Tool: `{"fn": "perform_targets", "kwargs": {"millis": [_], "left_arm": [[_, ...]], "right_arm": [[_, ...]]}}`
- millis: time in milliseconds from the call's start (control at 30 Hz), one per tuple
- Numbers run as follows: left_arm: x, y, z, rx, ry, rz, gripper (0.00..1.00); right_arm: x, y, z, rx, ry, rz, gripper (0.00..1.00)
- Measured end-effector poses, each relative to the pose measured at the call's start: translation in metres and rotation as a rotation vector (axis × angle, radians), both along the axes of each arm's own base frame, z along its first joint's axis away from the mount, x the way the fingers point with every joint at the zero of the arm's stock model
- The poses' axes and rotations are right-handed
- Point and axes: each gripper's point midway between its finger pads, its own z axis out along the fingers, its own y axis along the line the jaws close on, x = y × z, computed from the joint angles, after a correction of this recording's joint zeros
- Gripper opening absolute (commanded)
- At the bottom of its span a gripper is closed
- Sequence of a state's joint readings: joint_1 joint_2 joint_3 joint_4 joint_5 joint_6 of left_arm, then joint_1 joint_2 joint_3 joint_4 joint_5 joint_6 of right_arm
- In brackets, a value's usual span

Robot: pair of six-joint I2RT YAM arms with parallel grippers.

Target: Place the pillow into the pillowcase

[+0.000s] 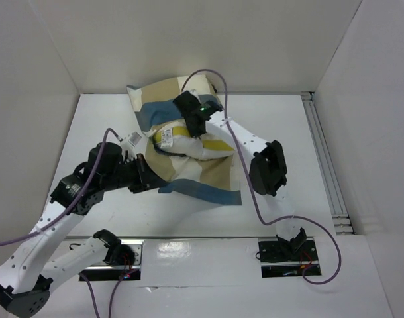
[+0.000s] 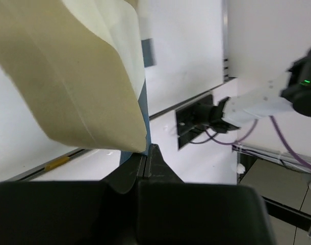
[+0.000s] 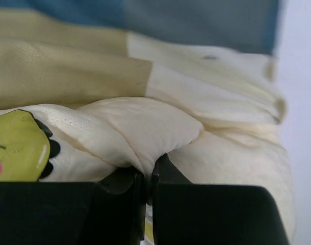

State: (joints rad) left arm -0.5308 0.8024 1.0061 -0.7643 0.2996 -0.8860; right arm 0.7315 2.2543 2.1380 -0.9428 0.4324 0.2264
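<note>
The checked blue, tan and cream pillowcase (image 1: pixel 212 175) lies mid-table, bunched round the cream pillow (image 1: pixel 197 150), whose yellow band and white tag stick out. My left gripper (image 1: pixel 149 177) is shut on the pillowcase's left edge. In the left wrist view the tan cloth (image 2: pixel 69 87) hangs from the closed left gripper (image 2: pixel 147 152), held off the table. My right gripper (image 1: pixel 192 126) is on top of the pillow. In the right wrist view the right gripper (image 3: pixel 148 171) is shut on a fold of the pillow (image 3: pixel 145 127), with the yellow logo (image 3: pixel 18 148) at the left and the pillowcase (image 3: pixel 69 76) behind.
White walls enclose the table on the left, back and right. A metal rail (image 1: pixel 324 165) runs along the right side. The arms' base plates (image 1: pixel 288 255) sit at the near edge. The right arm (image 2: pixel 262 99) crosses the left wrist view.
</note>
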Motion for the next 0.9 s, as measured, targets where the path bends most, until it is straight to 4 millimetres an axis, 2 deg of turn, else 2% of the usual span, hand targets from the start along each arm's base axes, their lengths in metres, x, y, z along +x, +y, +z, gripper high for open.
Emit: {"fn": "perform_targets", "kwargs": {"millis": [33, 133, 200, 233, 267, 300, 367, 400, 433, 500, 533, 567, 633, 700, 767, 800, 833, 867, 900], "left_arm": [[-0.002, -0.001, 0.014, -0.016, -0.023, -0.008, 0.00], [-0.007, -0.004, 0.056, -0.070, -0.108, -0.045, 0.00], [-0.013, -0.007, 0.075, -0.105, -0.146, -0.081, 0.00], [-0.016, -0.009, 0.078, -0.116, -0.149, -0.100, 0.05], [-0.018, -0.012, 0.076, -0.115, -0.142, -0.124, 0.18], [-0.017, -0.013, 0.072, -0.102, -0.135, -0.141, 0.55], [-0.020, -0.017, 0.065, -0.079, -0.111, -0.186, 0.86], [-0.020, -0.018, 0.060, -0.054, -0.093, -0.208, 1.00], [-0.019, -0.019, 0.058, -0.032, -0.087, -0.227, 1.00], [-0.012, -0.020, 0.056, 0.017, -0.079, -0.244, 1.00], [-0.007, -0.020, 0.058, 0.041, -0.088, -0.248, 1.00], [0.001, -0.021, 0.059, 0.067, -0.105, -0.246, 0.91], [0.019, -0.020, 0.057, 0.121, -0.128, -0.226, 0.76], [0.044, -0.016, 0.049, 0.202, -0.130, -0.181, 0.55], [0.072, -0.010, 0.042, 0.294, -0.147, -0.121, 0.50], [0.096, -0.010, 0.030, 0.360, -0.135, -0.096, 0.50], [0.114, -0.010, 0.022, 0.412, -0.130, -0.072, 0.56], [0.133, -0.009, 0.009, 0.473, -0.128, -0.051, 0.65], [0.149, -0.008, -0.005, 0.532, -0.118, -0.037, 0.73]], "right_arm": [[0.007, -0.001, 0.023, 0.043, -0.042, -0.008, 0.00], [0.017, -0.007, 0.074, 0.149, -0.144, -0.013, 0.00], [0.013, -0.008, 0.096, 0.217, -0.203, 0.003, 0.00], [0.006, -0.011, 0.099, 0.234, -0.211, 0.009, 0.00], [-0.002, -0.010, 0.095, 0.264, -0.225, 0.018, 0.08], [-0.016, -0.012, 0.083, 0.269, -0.207, 0.027, 0.23], [-0.048, -0.014, 0.045, 0.265, -0.137, 0.044, 0.61], [-0.069, -0.018, 0.018, 0.246, -0.076, 0.056, 0.85], [-0.088, -0.022, -0.004, 0.232, -0.020, 0.059, 0.91], [-0.123, -0.036, -0.034, 0.198, 0.068, 0.063, 0.96], [-0.134, -0.045, -0.038, 0.191, 0.086, 0.054, 0.97], [-0.143, -0.054, -0.035, 0.202, 0.088, 0.036, 0.97], [-0.154, -0.067, -0.008, 0.270, 0.043, 0.001, 0.90], [-0.157, -0.072, 0.038, 0.396, -0.051, -0.025, 0.66], [-0.162, -0.070, 0.075, 0.533, -0.116, -0.039, 0.52], [-0.167, -0.067, 0.081, 0.583, -0.118, -0.038, 0.52], [-0.171, -0.063, 0.084, 0.640, -0.115, -0.037, 0.54], [-0.176, -0.058, 0.079, 0.680, -0.095, -0.032, 0.56], [-0.182, -0.051, 0.064, 0.708, -0.046, -0.034, 0.66]]}}
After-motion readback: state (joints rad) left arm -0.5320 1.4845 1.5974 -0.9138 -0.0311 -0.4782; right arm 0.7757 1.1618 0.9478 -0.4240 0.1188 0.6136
